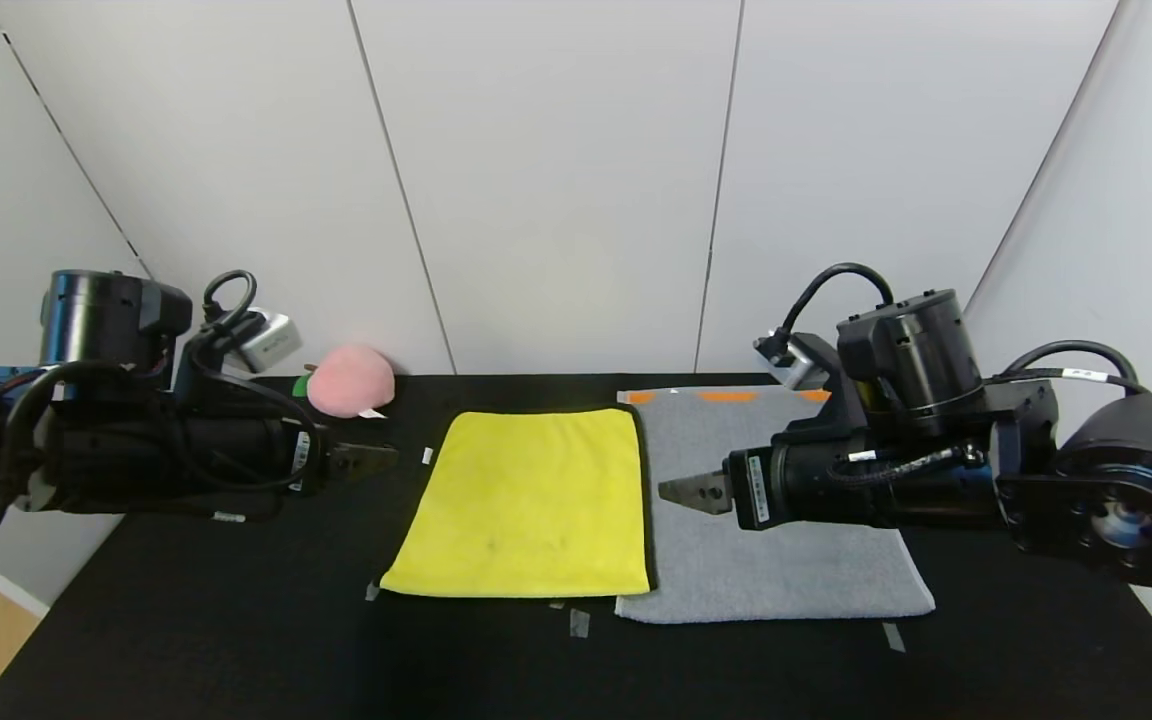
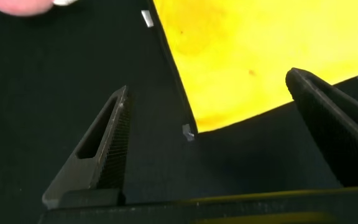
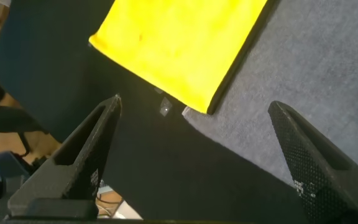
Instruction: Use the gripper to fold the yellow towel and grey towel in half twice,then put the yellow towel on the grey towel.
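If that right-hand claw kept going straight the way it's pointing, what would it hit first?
Probably the yellow towel. The right gripper, open above the grey towel, points toward it; its height is hard to judge.

Bright yellow towel with black trim — mid-grey towel, orange marks along its far edge

bare black table along the near edge and on the far left, room to pass there. yellow towel flat mid-table, its right edge touching the grey towel. pink soft toy at the back left, near the wall. left gripper wide open just left of the yellow towel. right gripper wide open above the grey towel.
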{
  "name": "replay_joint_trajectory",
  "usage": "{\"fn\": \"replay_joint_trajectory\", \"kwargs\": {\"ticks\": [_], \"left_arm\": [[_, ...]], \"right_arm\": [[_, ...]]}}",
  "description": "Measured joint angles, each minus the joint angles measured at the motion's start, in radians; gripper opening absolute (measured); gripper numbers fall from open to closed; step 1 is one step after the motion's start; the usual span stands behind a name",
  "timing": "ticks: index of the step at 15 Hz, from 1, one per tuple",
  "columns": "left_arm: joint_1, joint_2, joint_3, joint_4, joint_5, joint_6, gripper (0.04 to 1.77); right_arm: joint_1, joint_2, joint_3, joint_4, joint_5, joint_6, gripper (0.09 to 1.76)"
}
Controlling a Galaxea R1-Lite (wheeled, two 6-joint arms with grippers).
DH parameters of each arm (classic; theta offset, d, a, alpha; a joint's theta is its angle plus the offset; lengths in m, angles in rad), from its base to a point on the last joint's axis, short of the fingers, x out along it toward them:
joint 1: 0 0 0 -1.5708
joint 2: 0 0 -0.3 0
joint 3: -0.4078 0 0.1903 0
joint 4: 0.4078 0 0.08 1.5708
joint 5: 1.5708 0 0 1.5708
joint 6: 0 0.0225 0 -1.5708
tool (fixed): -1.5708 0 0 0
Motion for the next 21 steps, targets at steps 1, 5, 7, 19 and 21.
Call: {"fn": "replay_joint_trajectory", "kwargs": {"ticks": [1, 5, 7, 19, 21], "left_arm": [[0.0, 0.002, 0.0, -0.001, 0.0, 0.0, 1.72], [0.008, 0.132, -0.013, -0.012, -0.056, -0.001, 1.72], [0.009, 0.172, -0.017, -0.025, -0.063, 0.0, 1.72], [0.046, 0.385, 0.006, -0.022, -0.066, 0.011, 1.72], [0.045, 0.406, 0.013, -0.021, -0.097, 0.011, 1.72]], "right_arm": [[0.0, 0.001, 0.0, -0.002, 0.0, 0.001, 1.71], [0.007, 0.133, 0.011, -0.121, 0.005, 0.063, 1.71], [0.007, 0.18, 0.011, -0.163, 0.008, 0.089, 1.71], [-0.014, 0.267, 0.013, -0.183, 0.037, 0.099, 1.71], [-0.013, 0.269, 0.013, -0.183, 0.037, 0.1, 1.71]]}}
